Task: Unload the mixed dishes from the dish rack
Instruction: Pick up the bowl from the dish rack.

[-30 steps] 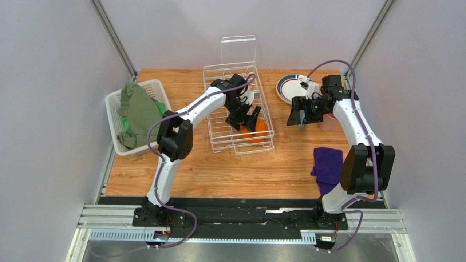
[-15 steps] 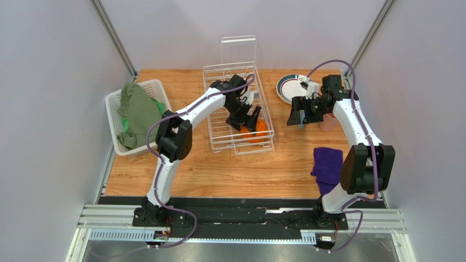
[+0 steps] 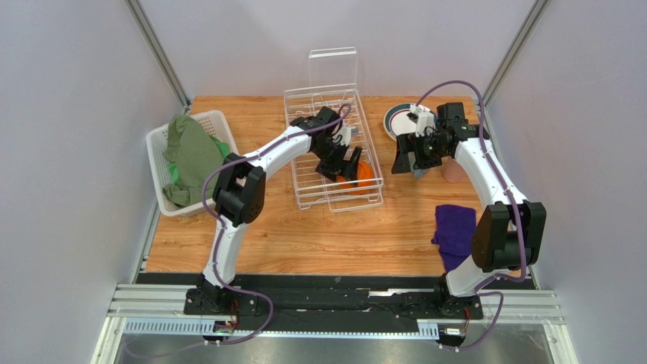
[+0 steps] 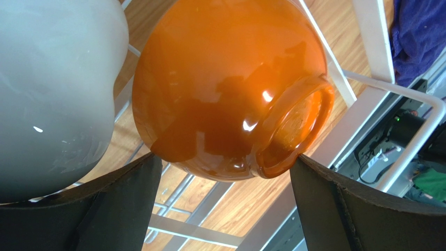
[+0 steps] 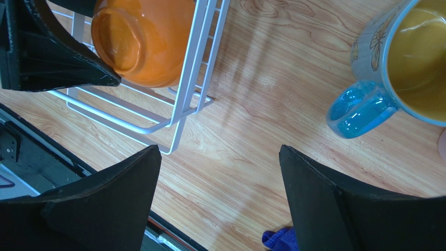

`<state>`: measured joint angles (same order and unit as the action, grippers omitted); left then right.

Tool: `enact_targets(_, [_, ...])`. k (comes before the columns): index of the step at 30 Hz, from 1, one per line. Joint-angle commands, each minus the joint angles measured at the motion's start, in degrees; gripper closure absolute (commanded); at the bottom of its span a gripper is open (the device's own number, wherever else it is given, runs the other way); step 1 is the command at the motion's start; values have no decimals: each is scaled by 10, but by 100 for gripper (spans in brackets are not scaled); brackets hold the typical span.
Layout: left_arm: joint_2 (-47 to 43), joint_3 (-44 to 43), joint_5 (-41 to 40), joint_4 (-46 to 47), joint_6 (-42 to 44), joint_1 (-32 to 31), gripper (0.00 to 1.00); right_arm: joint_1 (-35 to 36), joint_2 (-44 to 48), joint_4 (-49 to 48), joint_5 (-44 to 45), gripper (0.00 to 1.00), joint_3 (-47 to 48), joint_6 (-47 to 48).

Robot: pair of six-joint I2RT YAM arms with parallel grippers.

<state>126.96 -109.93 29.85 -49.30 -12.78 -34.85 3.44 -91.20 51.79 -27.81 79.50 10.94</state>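
The shiny orange bowl (image 4: 230, 89) lies on its side at the near end of the white wire dish rack (image 3: 323, 152), in the middle of the top view. A smooth white dish (image 4: 52, 94) sits just beside it in the rack. The left end effector (image 4: 224, 157) is wide open. It has one black finger on each side of the bowl, and I cannot tell if they touch it.

To the right of the rack, the blue patterned mug with yellow inside (image 5: 403, 57) stands on the wooden desk (image 5: 251, 115). The right end effector (image 5: 219, 149) hangs over bare wood between rack and mug. It is open and holds nothing.

The dark-rimmed white plate (image 3: 393, 123) lies at the upper right of the top view. The pink cup (image 3: 454, 173) stands at the right, and a purple cloth (image 3: 454, 227) lies lower right. A white plastic basket (image 3: 159, 163) holding a green cloth (image 3: 194, 152) sits at the left.
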Motion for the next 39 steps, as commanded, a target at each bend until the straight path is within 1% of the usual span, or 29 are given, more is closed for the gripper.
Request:
enact_targets(1, [-12, 38, -23, 100, -8, 0, 1, 12, 26, -27, 14, 12, -1, -3])
enact_targets(7, [-34, 68, -22, 144, -18, 6, 1, 17, 13, -32, 15, 12, 7, -5])
enact_targets(16, [-50, 95, -13, 181, -23, 7, 1, 38, 6, -54, 37, 12, 20, -13])
enact_targets(25, [-76, 128, -1, 233, -24, 12, 1, 58, -41, -76, 49, 13, 47, -23])
enact_targets(39, [-94, 154, 21, 264, -25, 12, 1, 86, -103, -110, 82, 15, 69, -26])
